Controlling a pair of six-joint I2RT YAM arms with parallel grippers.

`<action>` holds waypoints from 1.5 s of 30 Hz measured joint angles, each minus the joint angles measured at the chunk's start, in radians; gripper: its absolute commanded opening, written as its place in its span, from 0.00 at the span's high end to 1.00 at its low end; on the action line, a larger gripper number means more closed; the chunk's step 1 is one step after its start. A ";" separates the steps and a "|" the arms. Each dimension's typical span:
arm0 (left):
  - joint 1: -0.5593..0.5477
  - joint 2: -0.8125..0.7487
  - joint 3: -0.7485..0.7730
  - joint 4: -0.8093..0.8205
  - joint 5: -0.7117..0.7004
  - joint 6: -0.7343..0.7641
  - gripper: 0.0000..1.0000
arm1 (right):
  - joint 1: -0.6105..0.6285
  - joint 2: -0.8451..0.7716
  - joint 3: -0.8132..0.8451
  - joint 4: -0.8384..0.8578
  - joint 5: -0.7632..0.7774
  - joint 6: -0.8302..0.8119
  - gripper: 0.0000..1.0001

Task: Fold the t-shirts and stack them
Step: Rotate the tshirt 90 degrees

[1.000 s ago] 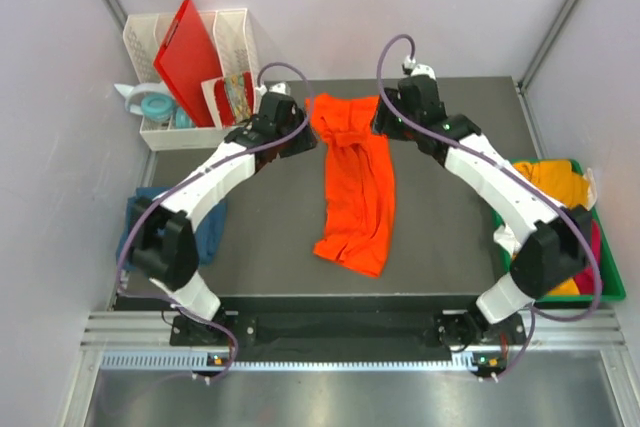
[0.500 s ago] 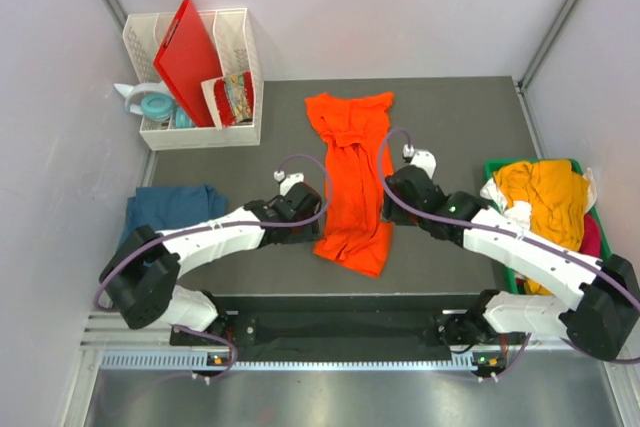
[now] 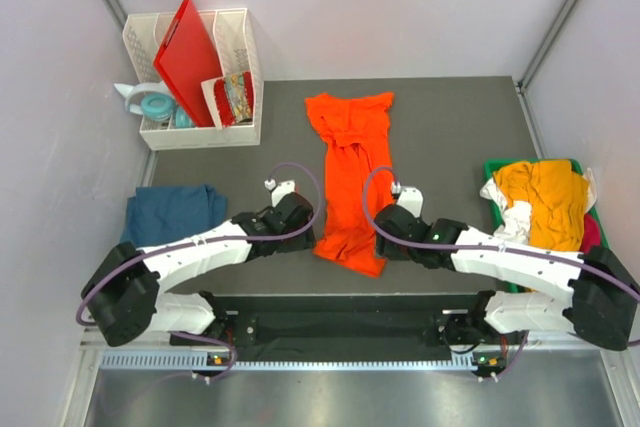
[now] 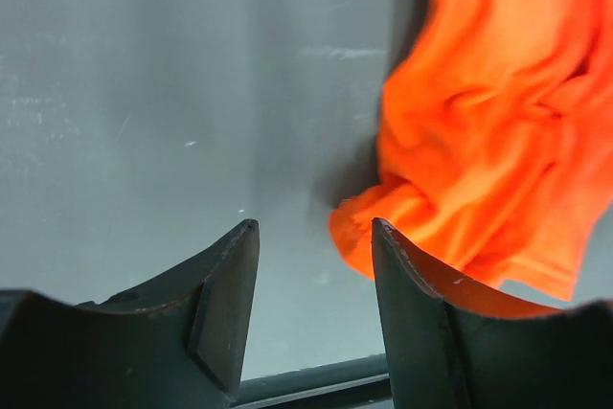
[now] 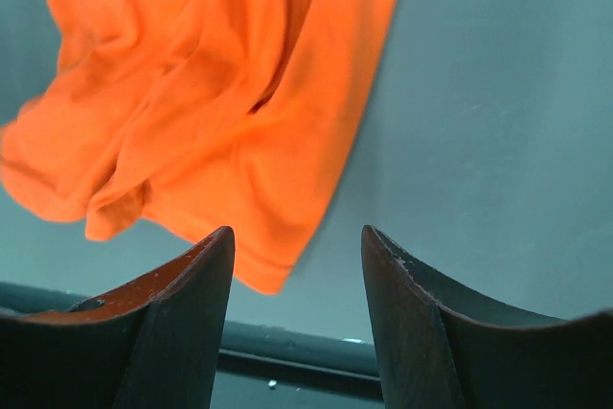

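Orange shirt [image 3: 350,172] is flanked by left gripper [image 4: 314,241] and right gripper [image 5: 297,241]; jaws, hidden from above, are shown parted and empty in wrist views.

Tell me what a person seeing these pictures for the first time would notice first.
The orange t-shirt, a long rumpled strip down the middle of the table, draws the eye first. The left gripper and the right gripper sit open at its near end, one on each side. A red board stands in the white rack, far left.
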 measured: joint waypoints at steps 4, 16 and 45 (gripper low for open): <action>0.000 -0.021 0.000 0.018 -0.002 -0.003 0.44 | 0.056 0.037 0.000 0.002 0.001 0.040 0.44; -0.001 -0.003 -0.002 0.051 0.003 -0.006 0.44 | 0.101 0.140 -0.072 0.044 -0.014 0.145 0.54; -0.001 0.067 -0.024 0.117 0.064 0.003 0.43 | 0.231 0.081 -0.097 -0.251 -0.020 0.460 0.84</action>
